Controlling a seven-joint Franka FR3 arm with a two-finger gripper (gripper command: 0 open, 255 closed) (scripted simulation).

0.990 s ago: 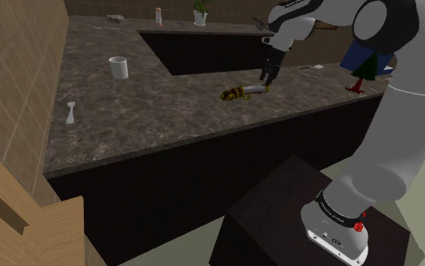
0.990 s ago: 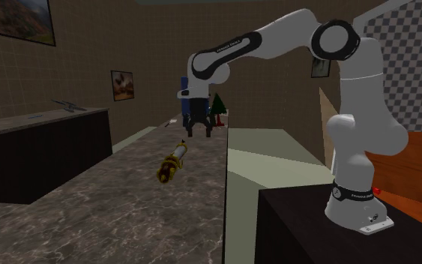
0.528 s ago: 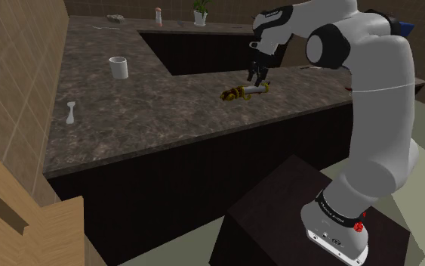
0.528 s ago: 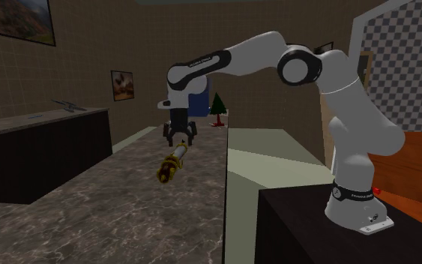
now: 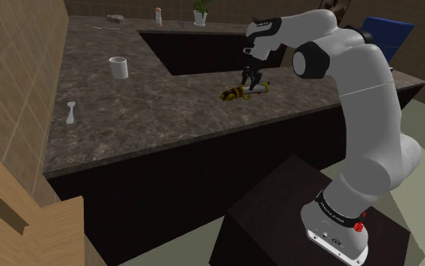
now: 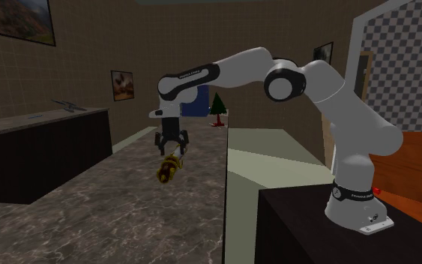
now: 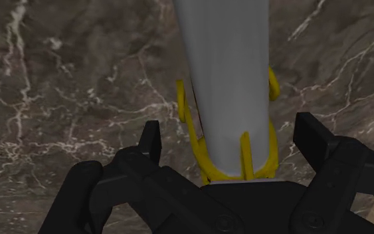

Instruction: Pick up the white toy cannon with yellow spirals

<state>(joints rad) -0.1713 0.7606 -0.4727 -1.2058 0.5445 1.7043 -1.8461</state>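
Claw [image 7: 232, 133] is hanging released over the white toy cannon [image 7: 225, 80], which is lying on the marbled worktop [image 7: 79, 86]. You are straddling it, jaws apart and touching neither side, likely so closing grips across its narrow width.

The arm [image 5: 369, 98] is built of smooth, rounded white links, thick as pipes, with a faintly glossy shell. Dark grey round caps [image 5: 309, 60] sit at the joints. A black band [image 6: 190, 76] with small white lettering, too fine to read, wraps the link nearest the hand. A second lettered black ring [image 5: 339, 205] circles the foot. The base [image 5: 331, 233] is a pale grey flange with a red dot [image 5: 362, 224] on its side. The gripper [image 7: 232, 133] is all black, with an angular, ribbed body and two blocky fingers [image 7: 151, 141].
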